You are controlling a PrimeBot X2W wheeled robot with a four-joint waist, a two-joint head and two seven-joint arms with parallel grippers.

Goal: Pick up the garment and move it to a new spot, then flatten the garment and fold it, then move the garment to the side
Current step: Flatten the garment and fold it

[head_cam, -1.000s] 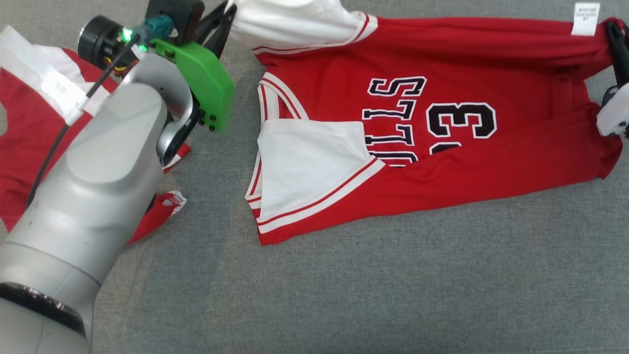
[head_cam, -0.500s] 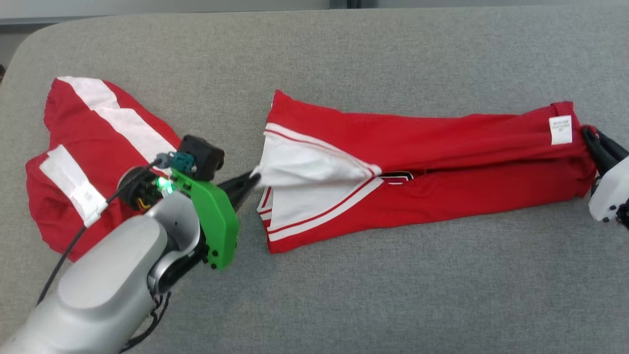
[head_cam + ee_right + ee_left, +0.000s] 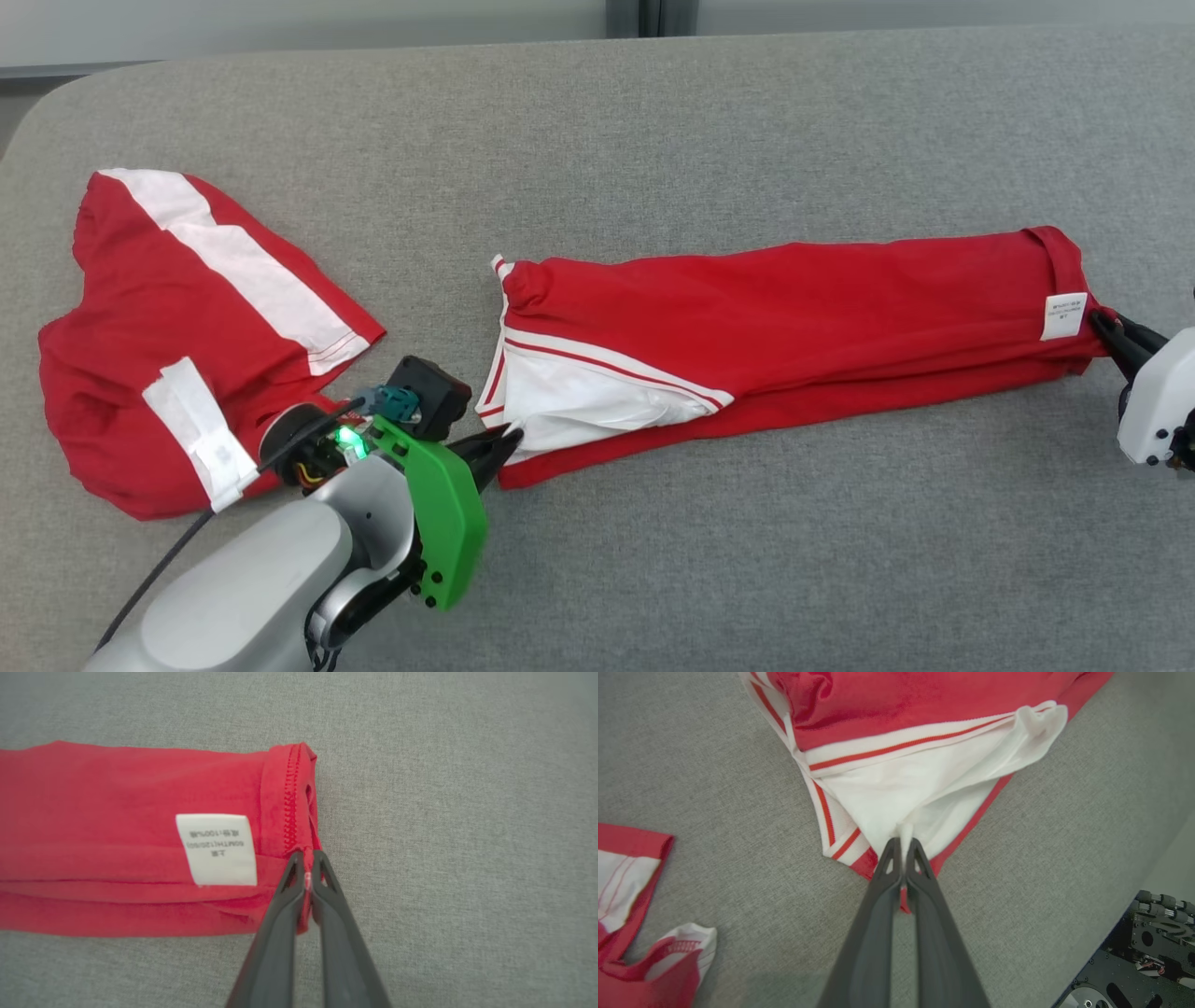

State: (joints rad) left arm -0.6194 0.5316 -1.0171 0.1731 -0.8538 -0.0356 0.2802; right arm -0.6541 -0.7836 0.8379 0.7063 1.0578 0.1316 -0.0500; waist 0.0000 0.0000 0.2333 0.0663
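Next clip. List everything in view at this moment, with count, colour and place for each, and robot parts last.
jersey: one, red with white and red-striped trim, folded into a long strip across the middle of the surface, pinched at both ends.
label: one, white, on the jersey's right end.
second garment: one, red with white bands, crumpled at the left, apart from the jersey.
surface: one, grey fabric, under both garments.
left gripper: one, dark, shut on the jersey's white left corner.
right gripper: one, dark, shut on the jersey's red right hem.
left arm: one, silver with a green plate, lower left of the head view.
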